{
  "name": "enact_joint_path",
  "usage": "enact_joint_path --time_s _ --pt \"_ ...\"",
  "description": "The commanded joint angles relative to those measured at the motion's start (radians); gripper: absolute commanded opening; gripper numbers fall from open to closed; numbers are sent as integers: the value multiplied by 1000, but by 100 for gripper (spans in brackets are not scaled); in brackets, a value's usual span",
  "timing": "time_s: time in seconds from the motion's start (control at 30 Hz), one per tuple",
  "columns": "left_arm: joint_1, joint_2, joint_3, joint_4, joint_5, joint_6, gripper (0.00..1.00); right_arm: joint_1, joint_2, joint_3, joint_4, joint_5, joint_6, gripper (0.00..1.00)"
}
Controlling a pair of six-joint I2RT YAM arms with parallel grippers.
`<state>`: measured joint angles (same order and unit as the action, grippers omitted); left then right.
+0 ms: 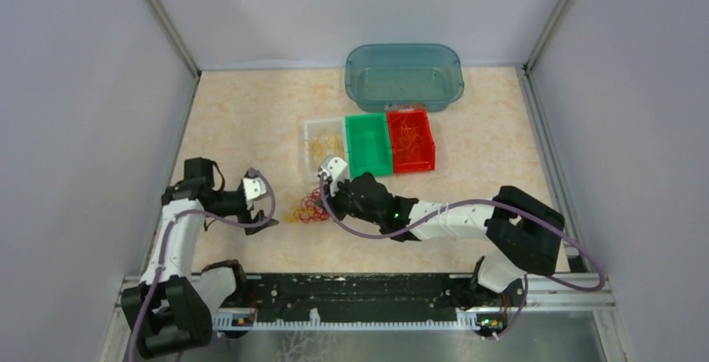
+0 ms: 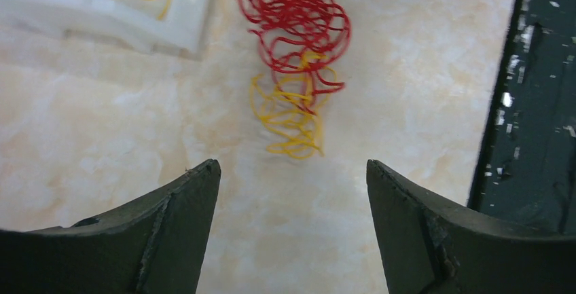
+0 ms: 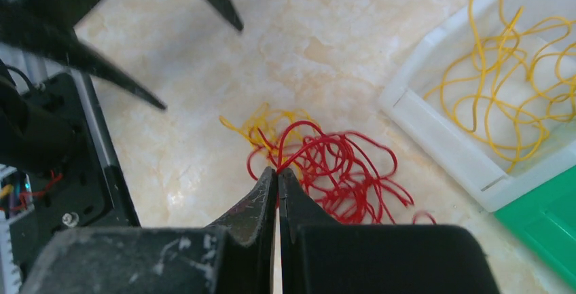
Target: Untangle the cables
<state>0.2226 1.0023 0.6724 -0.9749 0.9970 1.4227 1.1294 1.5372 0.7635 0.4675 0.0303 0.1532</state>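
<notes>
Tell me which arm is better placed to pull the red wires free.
Right. The right gripper is shut on a red wire; the left gripper hangs open, short of the yellow wires, touching nothing.

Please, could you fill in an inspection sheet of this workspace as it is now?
Surface: marbled table, no spill seen.
Job's things: red and yellow clump hanging from right gripper, near white bin, apart from it.
Clutter: white bin holds yellow wires; green bin looks empty; red bin holds thin wires; teal tub behind.
Grippers: left gripper open, off the clump; right gripper shut on a red strand.
Cables: purple arm cables loop along both arms.
Surroundings: grey walls, black rail.
</notes>
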Motion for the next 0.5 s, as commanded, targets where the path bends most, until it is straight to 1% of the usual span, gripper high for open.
enact_joint_path --time_s 0.0,0.07,0.17,0.23,0.3,0.4,0.47 --pt "-133 -30 -76 -2 -57 63 85 0 -55 -11 108 49 68 0" --pt "-197 -63 -120 88 -136 -7 85 -1 -63 -27 109 50 72 0" --pt "-226 -75 -149 175 -143 -56 84 -2 -79 -63 109 49 86 0" --pt "-243 -55 -144 241 -141 -91 81 -1 -93 -92 113 49 96 0" --pt "-256 -34 -135 294 -129 -111 80 -1 -103 -113 110 49 102 0" --pt "-290 6 -123 333 -117 -116 79 -1 -109 -127 108 43 111 0" --pt "-329 46 -110 317 -127 -100 78 -2 -107 -130 110 46 116 0"
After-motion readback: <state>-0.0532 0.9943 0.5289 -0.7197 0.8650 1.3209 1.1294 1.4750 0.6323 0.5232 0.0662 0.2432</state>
